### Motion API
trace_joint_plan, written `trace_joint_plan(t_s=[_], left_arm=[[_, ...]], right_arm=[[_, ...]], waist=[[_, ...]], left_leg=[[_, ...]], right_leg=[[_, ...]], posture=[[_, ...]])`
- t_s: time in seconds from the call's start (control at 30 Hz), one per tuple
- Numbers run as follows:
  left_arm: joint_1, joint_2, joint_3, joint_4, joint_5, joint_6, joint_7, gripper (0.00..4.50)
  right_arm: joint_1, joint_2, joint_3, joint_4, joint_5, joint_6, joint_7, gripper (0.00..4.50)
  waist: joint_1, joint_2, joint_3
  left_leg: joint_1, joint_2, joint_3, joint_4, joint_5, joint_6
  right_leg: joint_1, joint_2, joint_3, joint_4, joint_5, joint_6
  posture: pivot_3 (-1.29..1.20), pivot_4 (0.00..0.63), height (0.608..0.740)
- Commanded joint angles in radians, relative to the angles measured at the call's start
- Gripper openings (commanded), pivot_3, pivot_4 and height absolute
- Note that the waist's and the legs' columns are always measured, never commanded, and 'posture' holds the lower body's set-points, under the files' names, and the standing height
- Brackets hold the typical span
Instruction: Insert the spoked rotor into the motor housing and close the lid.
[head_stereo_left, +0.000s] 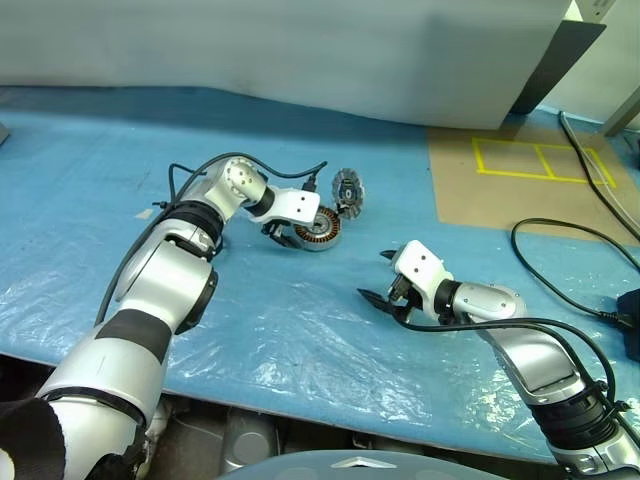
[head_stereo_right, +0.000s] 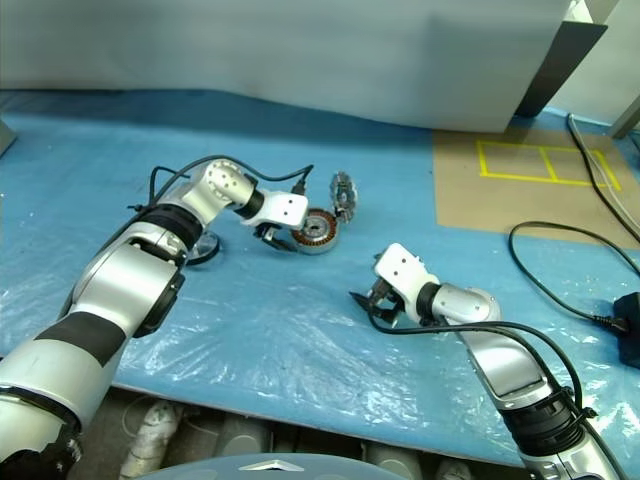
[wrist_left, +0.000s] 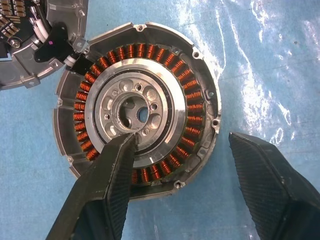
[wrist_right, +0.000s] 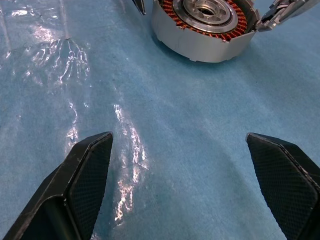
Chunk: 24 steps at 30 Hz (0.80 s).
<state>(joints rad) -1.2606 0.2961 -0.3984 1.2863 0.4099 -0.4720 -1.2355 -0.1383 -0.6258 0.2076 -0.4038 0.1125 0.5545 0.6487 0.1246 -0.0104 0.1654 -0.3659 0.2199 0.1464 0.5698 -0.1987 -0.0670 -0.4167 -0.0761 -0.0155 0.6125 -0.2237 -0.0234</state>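
Resting nearest, right gripper sits on blue sheet, fingers spread wide, nothing between. Farther off, housing lies flat on sheet, copper windings up. Left gripper hovers over it, fingers apart, one fingertip over hub. Lid stands tilted open at housing's far rim
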Motion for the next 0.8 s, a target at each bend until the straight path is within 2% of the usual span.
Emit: trace_joint_plan(t_s=[0.03,0.13,0.6,0.8], left_arm=[[-0.007,0.006,0.016,-0.021,-0.014,-0.021,0.023,3.68],[-0.011,-0.002,0.017,-0.018,-0.012,0.001,0.051,4.49],[0.015,-0.02,0.046,-0.036,-0.081,-0.035,-0.064,4.49],[0.024,-0.028,0.033,-0.035,-0.063,-0.034,-0.031,4.49]], right_arm=[[-0.007,0.003,-0.014,-0.02,-0.003,-0.005,-0.001,4.5],[-0.005,0.003,-0.015,-0.02,-0.002,-0.005,-0.001,4.5],[0.001,-0.003,-0.019,-0.025,0.001,0.004,0.004,4.5],[0.006,0.0,-0.017,-0.027,0.0,0.007,0.0,4.5]], waist=[[0.0,0.0,0.0],[0.0,0.0,0.0],[0.0,0.0,0.0],[-0.001,0.0,0.0]], left_leg=[[0.0,0.0,0.0,0.0,0.0,0.0],[0.0,0.0,0.0,0.0,0.0,0.0],[0.0,0.0,0.0,-0.003,0.0,0.0],[0.0,0.0,0.0,-0.003,0.0,0.0]], right_leg=[[0.0,0.0,0.0,0.0,0.0,0.0],[0.0,0.0,0.0,0.0,0.0,0.0],[0.0,0.0,-0.001,-0.002,0.0,0.0],[0.0,0.0,-0.001,-0.002,0.0,0.0]], posture=[[0.0,0.15,0.74],[0.0,0.15,0.74],[0.0,0.15,0.74],[0.0,0.15,0.74]])
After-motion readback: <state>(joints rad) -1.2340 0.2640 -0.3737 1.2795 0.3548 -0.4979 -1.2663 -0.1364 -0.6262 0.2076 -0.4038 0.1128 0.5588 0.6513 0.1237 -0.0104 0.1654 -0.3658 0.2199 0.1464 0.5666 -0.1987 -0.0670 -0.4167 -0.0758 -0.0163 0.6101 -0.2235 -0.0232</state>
